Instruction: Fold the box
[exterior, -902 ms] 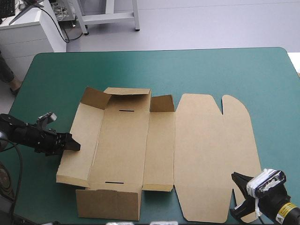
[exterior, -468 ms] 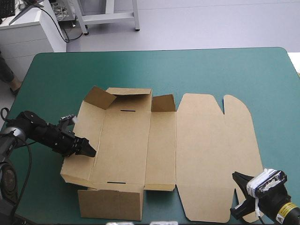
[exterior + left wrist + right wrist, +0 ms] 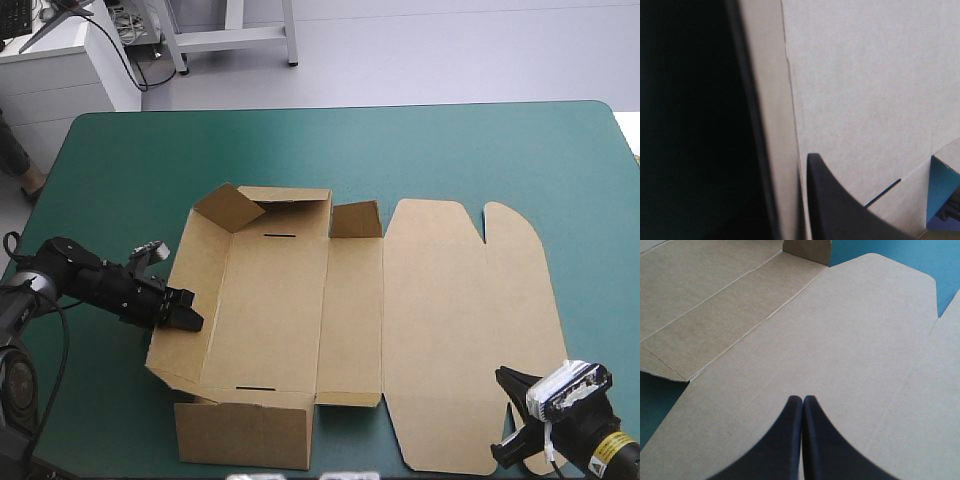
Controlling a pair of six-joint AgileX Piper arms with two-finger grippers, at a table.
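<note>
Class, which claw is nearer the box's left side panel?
Left. The left claw grips the left side panel; the right claw is over the lid, at the opposite end.

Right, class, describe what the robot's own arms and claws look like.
Both arms are black. The left arm is built of rounded jointed segments; the right arm carries a yellow label. The left claw and right claw each have two broad black fingers shaped like curved fins tapering to a point.
</note>
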